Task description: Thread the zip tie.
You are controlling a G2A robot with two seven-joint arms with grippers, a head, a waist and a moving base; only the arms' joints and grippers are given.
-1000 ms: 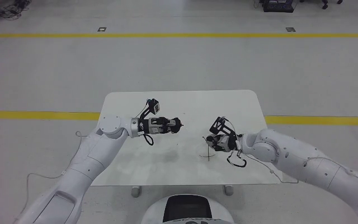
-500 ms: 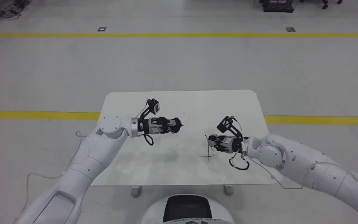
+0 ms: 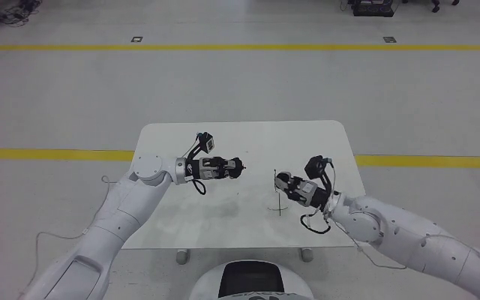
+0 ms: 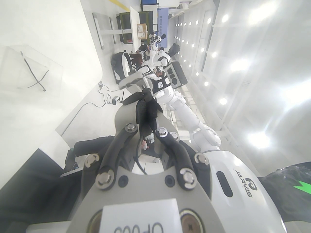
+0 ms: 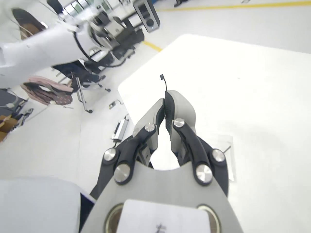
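My right gripper [image 5: 165,98] is shut on a thin black zip tie [image 5: 165,84], whose small head end sticks out past the fingertips. In the top view this right gripper [image 3: 279,180] is above the table's middle, with the zip tie [image 3: 274,172] pointing away from it. My left gripper [image 3: 238,166] hovers to the left of it, a short gap away. In the left wrist view the left gripper [image 4: 145,105] is shut on a short black piece that looks like another zip tie.
A clear flat tray [image 3: 287,203] lies on the white table [image 3: 315,142] just below the right gripper, with two crossed zip ties [image 4: 34,77] in it. Its corner tray edge [image 5: 230,144] shows behind the right fingers. Bare tabletop surrounds it.
The right gripper has shifted a little left and away from the tray with its zip tie, and the right forearm has swung in toward the robot. The left arm has kept still.
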